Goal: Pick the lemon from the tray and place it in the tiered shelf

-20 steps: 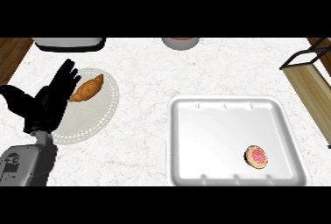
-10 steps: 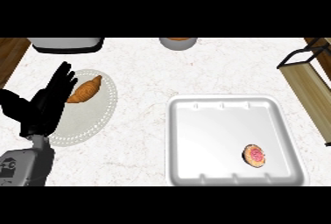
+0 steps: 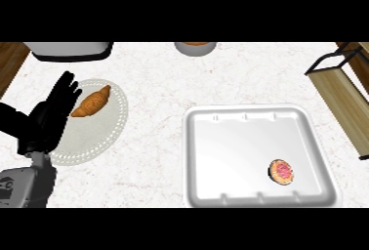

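Note:
A white tray (image 3: 216, 146) lies at the lower right of the marble counter. In its right part sits a small round pastry (image 3: 282, 171), orange-rimmed with a pink-red centre. The tiered shelf (image 3: 346, 93), of pale wood with a black frame, runs along the right edge. My left hand (image 3: 51, 114) rests open at the left, fingers straight and pointing up, over the left part of a plate. My right hand shows in no view.
A white lace-edged plate (image 3: 101, 132) at the left carries a croissant (image 3: 92, 101) beside my left hand. A grey appliance (image 3: 69, 49) sits at the top left and a round bowl (image 3: 195, 47) at the top middle. Wooden floor shows past the counter's left edge.
The view has shifted slightly, so everything sits a little further left in the picture. My left hand keeps its open pose beside the croissant.

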{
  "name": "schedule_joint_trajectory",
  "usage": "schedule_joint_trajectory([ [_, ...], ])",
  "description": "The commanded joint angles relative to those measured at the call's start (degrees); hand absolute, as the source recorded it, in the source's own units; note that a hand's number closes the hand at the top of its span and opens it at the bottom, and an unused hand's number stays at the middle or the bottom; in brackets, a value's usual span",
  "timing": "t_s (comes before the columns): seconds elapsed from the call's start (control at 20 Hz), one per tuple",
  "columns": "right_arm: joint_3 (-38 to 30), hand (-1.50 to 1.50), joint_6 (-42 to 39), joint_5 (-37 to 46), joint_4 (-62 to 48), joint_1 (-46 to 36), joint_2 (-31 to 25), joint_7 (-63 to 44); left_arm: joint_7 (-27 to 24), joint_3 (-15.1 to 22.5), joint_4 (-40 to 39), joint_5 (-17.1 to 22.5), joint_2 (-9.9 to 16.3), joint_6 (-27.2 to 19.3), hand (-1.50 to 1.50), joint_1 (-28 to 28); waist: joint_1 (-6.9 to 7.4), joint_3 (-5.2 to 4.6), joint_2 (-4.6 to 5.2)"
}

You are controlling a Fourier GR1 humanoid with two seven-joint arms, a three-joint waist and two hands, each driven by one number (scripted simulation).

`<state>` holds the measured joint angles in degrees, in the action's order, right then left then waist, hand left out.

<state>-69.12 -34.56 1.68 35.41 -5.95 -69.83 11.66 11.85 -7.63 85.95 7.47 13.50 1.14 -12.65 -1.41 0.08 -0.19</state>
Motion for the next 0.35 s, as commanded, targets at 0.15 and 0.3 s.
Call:
schedule_joint_trajectory([
  [0.15, -4.87, -1.50, -9.89, -0.31, -3.81, 13.76, -2.46, 17.64, 1.20, 0.28, 2.48, -0.19, -0.40, -0.38, 0.00, 1.13, -0.21, 0.05, -0.14],
  [0.3, -2.97, -1.50, -8.11, 1.45, -3.96, 16.23, -0.85, 23.31, 0.99, 1.31, 0.32, -0.71, -1.37, -0.26, 0.00, -0.89, 0.19, 0.04, 0.04],
])
